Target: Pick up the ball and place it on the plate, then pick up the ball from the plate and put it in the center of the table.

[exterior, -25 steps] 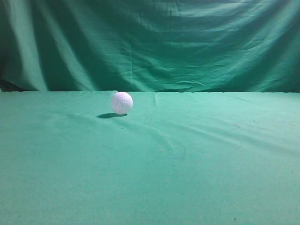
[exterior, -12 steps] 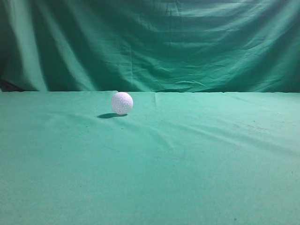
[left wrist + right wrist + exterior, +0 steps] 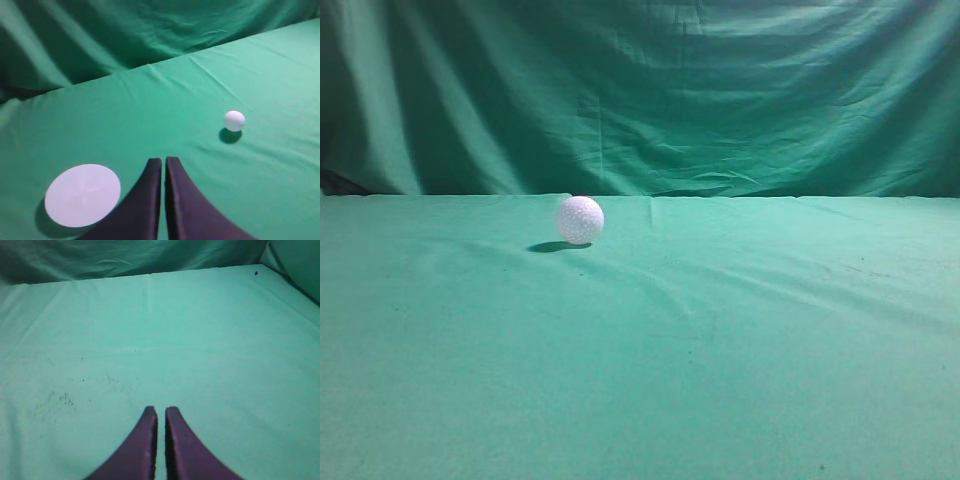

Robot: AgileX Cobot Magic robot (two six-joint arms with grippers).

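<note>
White plate point(image 3: 82, 195): I am seeing it lying flat on the cloth in my left wrist view, low and left of the fingers, with nothing resting on it.
Ball point(image 3: 580, 220): the dimpled white sphere is sitting on the table left of centre in the exterior view, toward the far edge, casting a small shadow to its left; in the left wrist view the ball point(image 3: 234, 120) is lying well apart from the plate, ahead and to the right of the fingers.
Left gripper point(image 3: 163, 161): I am watching its dark fingers pressed nearly together, only a thin slit between them, gripping nothing, hanging above the cloth.
Right gripper point(image 3: 161, 411): its purple fingers are likewise almost meeting and carrying nothing.
Table point(image 3: 740, 350): teal-green cloth, lightly wrinkled, with faint dark specks showing in the right wrist view.
Backdrop point(image 3: 720, 90): a darker green curtain is hanging in folds behind the far edge.
</note>
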